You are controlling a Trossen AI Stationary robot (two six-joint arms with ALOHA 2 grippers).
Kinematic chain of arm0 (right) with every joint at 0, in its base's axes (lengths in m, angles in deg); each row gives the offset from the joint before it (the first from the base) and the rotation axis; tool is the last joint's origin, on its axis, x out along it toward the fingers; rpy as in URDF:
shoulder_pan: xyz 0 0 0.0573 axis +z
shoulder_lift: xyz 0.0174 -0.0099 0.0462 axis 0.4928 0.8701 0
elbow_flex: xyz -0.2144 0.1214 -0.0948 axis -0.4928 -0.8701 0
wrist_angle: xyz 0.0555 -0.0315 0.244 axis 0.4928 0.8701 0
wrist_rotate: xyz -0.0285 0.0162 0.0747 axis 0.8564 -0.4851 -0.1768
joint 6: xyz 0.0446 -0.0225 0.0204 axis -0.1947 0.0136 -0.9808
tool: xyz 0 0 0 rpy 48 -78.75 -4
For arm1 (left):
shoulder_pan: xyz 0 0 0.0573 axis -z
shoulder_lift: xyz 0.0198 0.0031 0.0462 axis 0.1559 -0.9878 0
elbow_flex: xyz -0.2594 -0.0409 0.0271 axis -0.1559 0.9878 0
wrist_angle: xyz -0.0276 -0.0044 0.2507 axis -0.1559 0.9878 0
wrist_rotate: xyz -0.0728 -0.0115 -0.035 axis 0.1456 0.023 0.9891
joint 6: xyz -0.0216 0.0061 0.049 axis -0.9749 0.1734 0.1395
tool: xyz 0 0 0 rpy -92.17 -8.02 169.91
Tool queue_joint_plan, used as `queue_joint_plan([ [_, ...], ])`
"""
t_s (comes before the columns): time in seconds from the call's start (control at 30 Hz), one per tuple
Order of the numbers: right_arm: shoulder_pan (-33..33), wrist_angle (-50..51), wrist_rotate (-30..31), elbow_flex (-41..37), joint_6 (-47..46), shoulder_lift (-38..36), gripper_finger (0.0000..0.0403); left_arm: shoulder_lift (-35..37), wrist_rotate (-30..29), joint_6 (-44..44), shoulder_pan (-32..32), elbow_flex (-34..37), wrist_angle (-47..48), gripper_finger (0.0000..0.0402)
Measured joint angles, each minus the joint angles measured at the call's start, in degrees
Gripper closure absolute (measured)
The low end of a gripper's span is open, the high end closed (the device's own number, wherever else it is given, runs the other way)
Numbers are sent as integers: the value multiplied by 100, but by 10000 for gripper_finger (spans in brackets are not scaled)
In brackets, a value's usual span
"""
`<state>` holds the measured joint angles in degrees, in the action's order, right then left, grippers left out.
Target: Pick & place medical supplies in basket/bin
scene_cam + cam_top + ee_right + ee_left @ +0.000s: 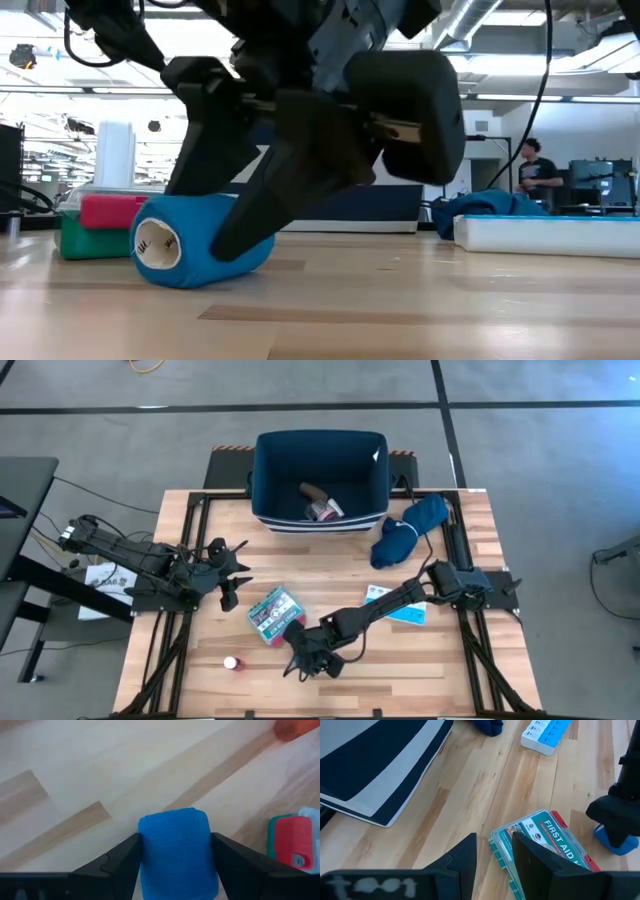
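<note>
High view: my right gripper (301, 656) is low over the wooden table (450, 660), near its front edge, a little left of centre. The green-white-red first-aid box (272, 612) lies flat just behind it. My left gripper (229, 592) waits beside that box, toward the table's left edge. A tiny red-white bottle (231, 662) stands near the front-left corner. The light blue pill organizer (408, 610) lies right of centre, partly under my right arm. The large dark navy fabric bin (262, 480) sits at the middle of the back edge, with a brown bar (313, 491) and a pink-and-white item I cannot make out inside. A soft blue cloth (408, 528) is heaped just right of the bin.

Low view: the blue roll of wrap with a cream core (200, 240) lies on its side on the table, my right gripper's dark fingers (285, 190) down around it. The box shows behind it. A person (533, 172) stands far back in the room.

Left wrist view: my left fingers (467, 862) stand partly apart, pinching nothing; one overlaps the box's corner in the picture.

Right wrist view: my right fingers (125, 860) are partly apart, one on each side of the blue roll, close against it or touching; I cannot tell if they pinch it. It rests on the table.
</note>
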<state>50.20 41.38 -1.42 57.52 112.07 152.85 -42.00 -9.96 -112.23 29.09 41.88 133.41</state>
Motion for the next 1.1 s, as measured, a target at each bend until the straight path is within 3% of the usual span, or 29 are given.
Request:
queue_joint_plan([
  [0.2, -20, -68, -103, -9, -82, 28, 186, 2, -7, 44, 2, 0, 17, 287],
  [0.53, -32, -185, -444, -22, -829, 17, 256, 1, -102, 138, 1, 0, 23, 287],
  [0.8, 23, -548, -421, -53, -899, -511, 259, 1, -103, 136, 1, 0, -1, 287],
  [0.97, -27, -508, 209, -44, -872, -1083, 263, 0, -101, 136, 0, 0, 1, 287],
  [1.1, -118, -277, 1141, -46, -739, -1703, 261, 0, -101, 136, 0, 0, -1, 287],
])
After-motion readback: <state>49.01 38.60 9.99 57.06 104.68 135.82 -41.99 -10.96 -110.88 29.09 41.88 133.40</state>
